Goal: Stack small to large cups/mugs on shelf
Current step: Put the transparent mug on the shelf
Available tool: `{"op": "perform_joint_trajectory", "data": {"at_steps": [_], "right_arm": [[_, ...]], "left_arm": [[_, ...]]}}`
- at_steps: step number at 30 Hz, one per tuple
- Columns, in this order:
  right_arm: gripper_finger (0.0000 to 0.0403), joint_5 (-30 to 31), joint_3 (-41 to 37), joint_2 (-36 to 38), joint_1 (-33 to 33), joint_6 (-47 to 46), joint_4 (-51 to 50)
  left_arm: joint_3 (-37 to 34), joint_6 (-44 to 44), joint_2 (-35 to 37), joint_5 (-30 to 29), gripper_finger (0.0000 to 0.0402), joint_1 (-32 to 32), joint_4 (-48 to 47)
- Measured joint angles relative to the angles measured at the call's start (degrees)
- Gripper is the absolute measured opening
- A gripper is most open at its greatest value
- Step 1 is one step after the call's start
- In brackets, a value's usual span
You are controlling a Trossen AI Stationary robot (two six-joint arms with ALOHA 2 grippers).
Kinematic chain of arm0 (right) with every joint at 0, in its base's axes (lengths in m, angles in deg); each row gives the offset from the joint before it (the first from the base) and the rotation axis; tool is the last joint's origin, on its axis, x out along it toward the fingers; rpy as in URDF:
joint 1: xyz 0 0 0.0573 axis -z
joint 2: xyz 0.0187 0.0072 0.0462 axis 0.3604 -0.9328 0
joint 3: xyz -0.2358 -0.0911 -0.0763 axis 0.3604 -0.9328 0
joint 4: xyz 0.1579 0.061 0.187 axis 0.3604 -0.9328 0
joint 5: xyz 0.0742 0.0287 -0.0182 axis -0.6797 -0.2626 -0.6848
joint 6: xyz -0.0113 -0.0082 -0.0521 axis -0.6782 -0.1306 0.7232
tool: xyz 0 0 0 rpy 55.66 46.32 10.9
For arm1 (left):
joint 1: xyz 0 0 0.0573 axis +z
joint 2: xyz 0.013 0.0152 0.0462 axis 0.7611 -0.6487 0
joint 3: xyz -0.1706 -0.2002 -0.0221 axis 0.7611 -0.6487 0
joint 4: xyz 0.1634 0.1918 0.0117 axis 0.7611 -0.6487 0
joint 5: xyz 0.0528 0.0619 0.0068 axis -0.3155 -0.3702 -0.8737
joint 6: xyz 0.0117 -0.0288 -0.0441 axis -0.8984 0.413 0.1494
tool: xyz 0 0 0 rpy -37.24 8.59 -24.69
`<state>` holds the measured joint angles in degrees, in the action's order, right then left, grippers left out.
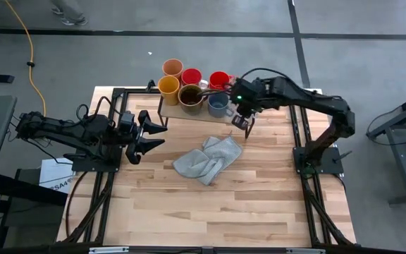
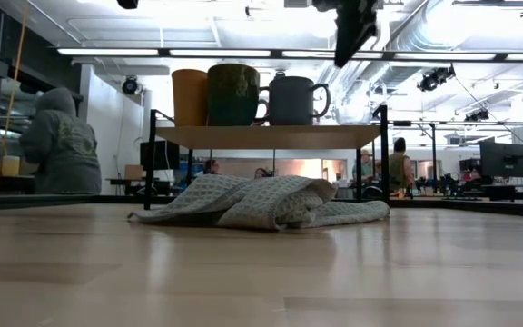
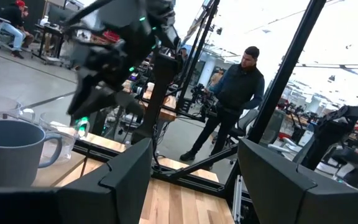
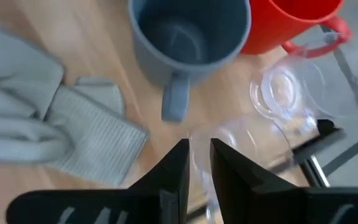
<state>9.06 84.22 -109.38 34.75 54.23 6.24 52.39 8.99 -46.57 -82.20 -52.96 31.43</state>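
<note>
The shelf point(image 1: 197, 117) stands at the table's far side. On it are a peach tumbler point(image 1: 173, 68), two red mugs point(image 1: 191, 76) point(image 1: 219, 80), a yellow mug point(image 1: 168, 86), a brown mug point(image 1: 190, 95) and a grey-blue mug point(image 1: 218, 104). My right gripper point(image 1: 240, 123) point(image 4: 199, 163) is over the shelf's right end, nearly shut and empty, above a clear glass cup point(image 4: 247, 152). A second glass cup point(image 4: 284, 93) stands beside the red mug point(image 4: 291, 22). My left gripper point(image 1: 154, 136) is open and empty over the table, left of the shelf. My right gripper is above the near glass cup's rim point(image 4: 199, 138), with both fingers clear of the cup. The fingers come from above, pointing down. The cup stands upright on the shelf below them.
A crumpled grey cloth point(image 1: 206, 159) lies on the table in front of the shelf, and also shows in the low view point(image 2: 261, 204). People stand in the room beyond the table point(image 3: 235, 93). Bare tabletop point(image 1: 210, 212) lies toward the near edge.
</note>
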Motion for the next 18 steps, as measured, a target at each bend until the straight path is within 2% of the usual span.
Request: {"op": "perform_joint_trajectory", "data": {"at_steps": [3,6,10,14,18], "right_arm": [[0.0055,0.3,-0.2,3.4,-1.7,0.1,-2.7],[0.0040,0.5,-5.3,8.6,-4.0,-0.2,-2.6],[0.0005,0.4,-20.2,19.5,-7.1,-5.6,3.7],[0.0003,1.3,-36.2,30.6,-9.7,-13.8,13.9],[0.0001,4.3,-46.1,36.6,-8.9,-17.7,22.8]], "left_arm": [[0.0,0.0,0.0,0.0,0.0225,0.0,0.0],[0.0,0.0,0.0,0.0,0.0225,0.0,-0.1],[0.0,0.0,0.0,0.0,0.0225,0.0,-0.1],[0.0,0.0,0.0,0.0,0.0225,0.0,-0.1],[0.0,0.0,0.0,-1.4,0.0225,0.0,-0.1]]}}
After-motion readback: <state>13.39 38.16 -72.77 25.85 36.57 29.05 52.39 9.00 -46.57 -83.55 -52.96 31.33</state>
